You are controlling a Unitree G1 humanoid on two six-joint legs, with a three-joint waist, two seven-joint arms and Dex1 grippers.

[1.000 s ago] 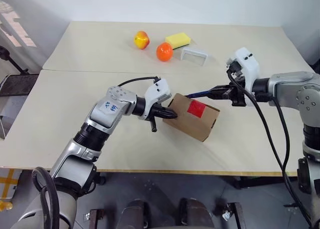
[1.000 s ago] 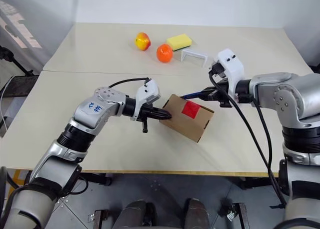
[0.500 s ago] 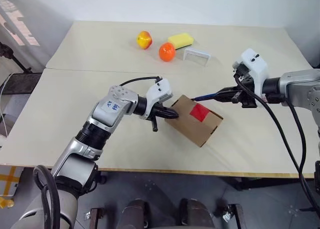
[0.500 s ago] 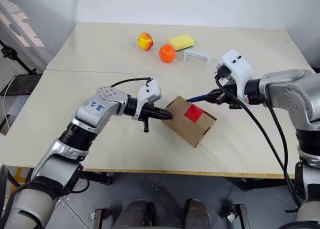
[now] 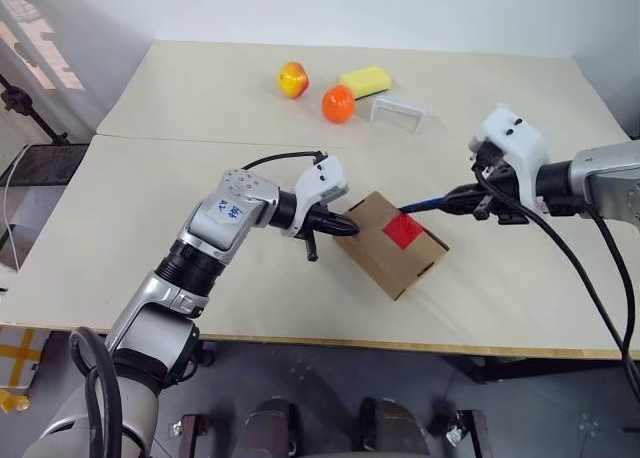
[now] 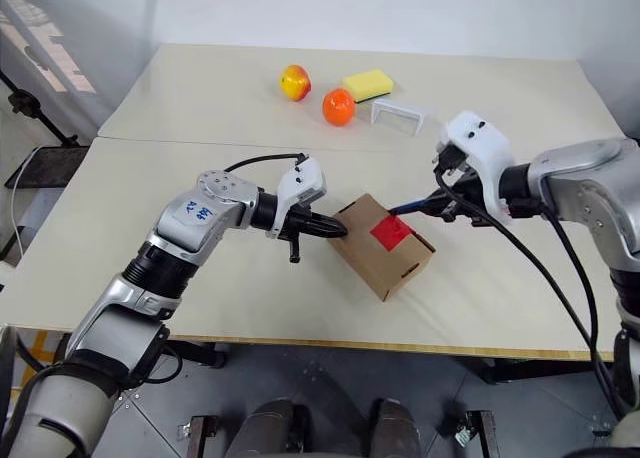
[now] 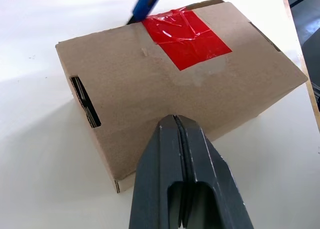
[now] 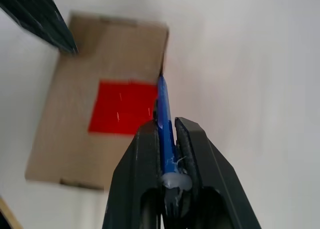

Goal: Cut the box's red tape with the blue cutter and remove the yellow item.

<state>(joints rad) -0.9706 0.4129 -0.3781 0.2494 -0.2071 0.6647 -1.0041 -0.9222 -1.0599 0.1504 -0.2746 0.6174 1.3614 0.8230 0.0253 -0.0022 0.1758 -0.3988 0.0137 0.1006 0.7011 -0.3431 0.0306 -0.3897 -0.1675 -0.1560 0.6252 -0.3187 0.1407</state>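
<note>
The brown box (image 5: pixel 392 246) lies on the table, its red tape (image 5: pixel 404 231) facing up. My left gripper (image 5: pixel 340 224) is shut and empty, with its tips on the box's top near its left edge; the left wrist view shows them (image 7: pixel 175 124) there. My right gripper (image 5: pixel 462 196) is shut on the blue cutter (image 5: pixel 426 203), which points left. The cutter tip (image 8: pixel 161 81) meets the box's far edge just beside the tape (image 8: pixel 122 114). The yellow item is out of view.
At the back of the table lie a yellow-red fruit (image 5: pixel 292 79), an orange (image 5: pixel 338 103), a yellow sponge (image 5: pixel 364 79) and a small clear stand (image 5: pixel 398 110). A seam (image 5: pixel 150 138) crosses the table behind the box. The front edge (image 5: pixel 300 338) runs close below it.
My right gripper has drawn back to the right with the cutter, its tip sliding along the box's far edge towards the tape. The left gripper stays against the box. The view shifted slightly.
</note>
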